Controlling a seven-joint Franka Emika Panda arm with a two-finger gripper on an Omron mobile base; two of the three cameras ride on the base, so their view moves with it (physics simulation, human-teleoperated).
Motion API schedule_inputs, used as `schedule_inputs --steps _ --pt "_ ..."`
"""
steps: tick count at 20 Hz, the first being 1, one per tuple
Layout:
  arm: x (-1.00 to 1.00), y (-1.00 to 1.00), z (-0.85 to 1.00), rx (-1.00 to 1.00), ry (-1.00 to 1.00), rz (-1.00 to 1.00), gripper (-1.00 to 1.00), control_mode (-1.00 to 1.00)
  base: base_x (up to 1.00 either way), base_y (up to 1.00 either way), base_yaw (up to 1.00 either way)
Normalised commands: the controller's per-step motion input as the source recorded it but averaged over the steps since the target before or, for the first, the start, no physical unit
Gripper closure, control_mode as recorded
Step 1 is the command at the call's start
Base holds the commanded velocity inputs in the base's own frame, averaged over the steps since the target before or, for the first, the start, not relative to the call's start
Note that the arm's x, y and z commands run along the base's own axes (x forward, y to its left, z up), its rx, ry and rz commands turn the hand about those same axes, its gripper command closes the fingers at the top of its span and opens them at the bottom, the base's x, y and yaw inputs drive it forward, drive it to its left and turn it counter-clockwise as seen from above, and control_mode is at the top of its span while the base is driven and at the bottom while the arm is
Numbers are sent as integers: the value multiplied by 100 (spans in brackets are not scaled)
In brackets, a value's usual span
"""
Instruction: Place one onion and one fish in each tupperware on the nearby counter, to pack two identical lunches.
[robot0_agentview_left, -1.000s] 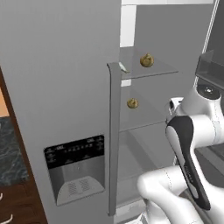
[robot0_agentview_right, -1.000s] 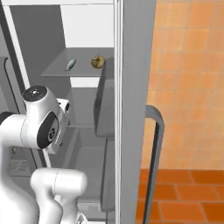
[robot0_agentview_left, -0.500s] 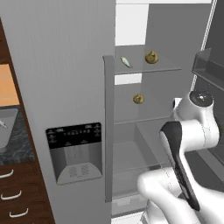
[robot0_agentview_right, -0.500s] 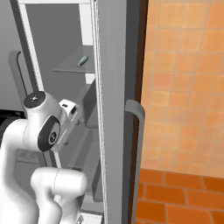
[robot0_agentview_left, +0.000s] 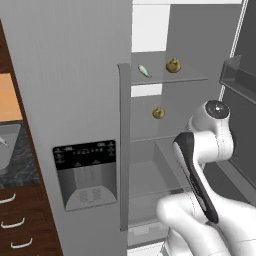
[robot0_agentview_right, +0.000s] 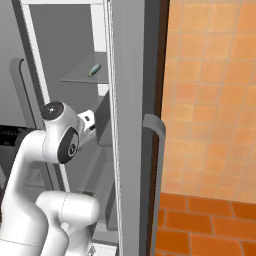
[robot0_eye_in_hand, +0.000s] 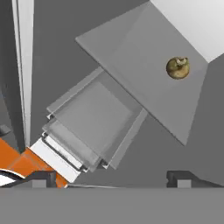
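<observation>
Onions (robot0_agentview_left: 173, 65) and fish (robot0_agentview_left: 144, 71) sit on fridge shelves (robot0_agentview_left: 192, 78).

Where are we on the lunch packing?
Done: fridge open. Nothing packed: the fish and one onion sit on the top shelf, another onion on the shelf below. In hand: nothing; the hand is open, facing the lower onion. Left: all picking and packing.

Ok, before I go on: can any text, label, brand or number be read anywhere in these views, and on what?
Dispenser panel on the fridge door: two rows of small white markings, too small and blurred to read.
No other text, brand, number or sign is legible in these views.
</observation>
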Motion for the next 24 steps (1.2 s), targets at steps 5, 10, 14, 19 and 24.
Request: schedule_inputs --steps 5,10,14,19,24 --pt "80 0 -1 48 -16 -34 -100 -100 0 0 0" --pt "100 -3 -15 43 -5 -46 -100 -100 0 0 0" --pt "100 -36 -28 32 3 -44 -100 -100 0 0 0" --pt "100 -26 -12 19 11 -19 -100 -100 0 0 0" --pt "96 0 -9 11 8 -1 -100 -100 0 0 0"
